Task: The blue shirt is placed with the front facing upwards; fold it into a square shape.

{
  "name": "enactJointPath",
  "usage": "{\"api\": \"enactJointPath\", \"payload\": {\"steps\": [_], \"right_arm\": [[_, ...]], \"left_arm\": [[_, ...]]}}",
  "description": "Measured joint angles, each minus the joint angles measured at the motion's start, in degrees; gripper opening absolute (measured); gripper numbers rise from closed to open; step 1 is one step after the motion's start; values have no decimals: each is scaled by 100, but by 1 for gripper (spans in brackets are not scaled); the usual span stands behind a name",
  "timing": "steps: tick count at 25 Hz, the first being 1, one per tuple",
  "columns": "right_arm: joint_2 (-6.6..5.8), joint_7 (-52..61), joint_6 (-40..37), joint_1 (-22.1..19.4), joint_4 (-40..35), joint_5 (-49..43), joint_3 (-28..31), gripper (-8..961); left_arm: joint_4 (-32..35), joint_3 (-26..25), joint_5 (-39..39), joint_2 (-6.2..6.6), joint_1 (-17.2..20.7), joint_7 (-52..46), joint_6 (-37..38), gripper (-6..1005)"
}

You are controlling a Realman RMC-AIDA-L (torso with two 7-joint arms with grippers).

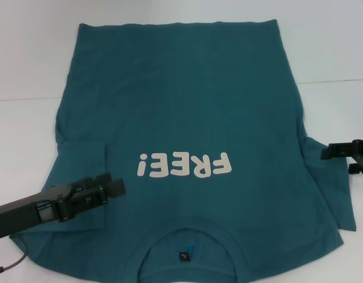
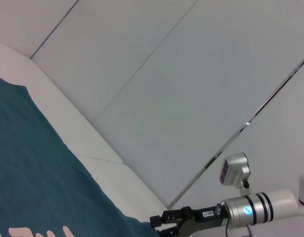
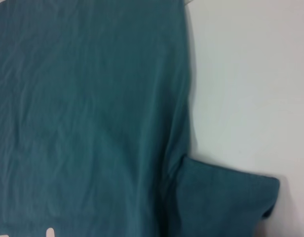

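The blue shirt [image 1: 181, 100] lies flat on the white table, front up, its white "FREE!" print [image 1: 184, 165] in the middle. The collar [image 1: 187, 244] with its dark label is nearest me and the hem is at the far end. The left sleeve [image 1: 81, 159] is folded in over the body. My left gripper [image 1: 118, 187] hovers well above that folded sleeve. The right sleeve [image 1: 329, 188] lies partly tucked under the body. My right gripper [image 1: 326, 152] hangs open over it at the shirt's right edge, holding nothing, and also shows in the left wrist view [image 2: 159, 224].
The white table [image 1: 28, 118] shows bare to the left and right of the shirt and beyond the hem. A thin cable [image 1: 10, 265] hangs under the left arm at the near left corner. A pale wall [image 2: 191, 74] stands behind the table.
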Motion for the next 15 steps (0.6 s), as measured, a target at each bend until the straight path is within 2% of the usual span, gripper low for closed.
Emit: {"api": "enactJointPath", "payload": {"steps": [15], "right_arm": [[71,-9,32,151,71,95,-27,838]], "left_arm": [[1,-1,0,0,-8,0,-2,750]]}}
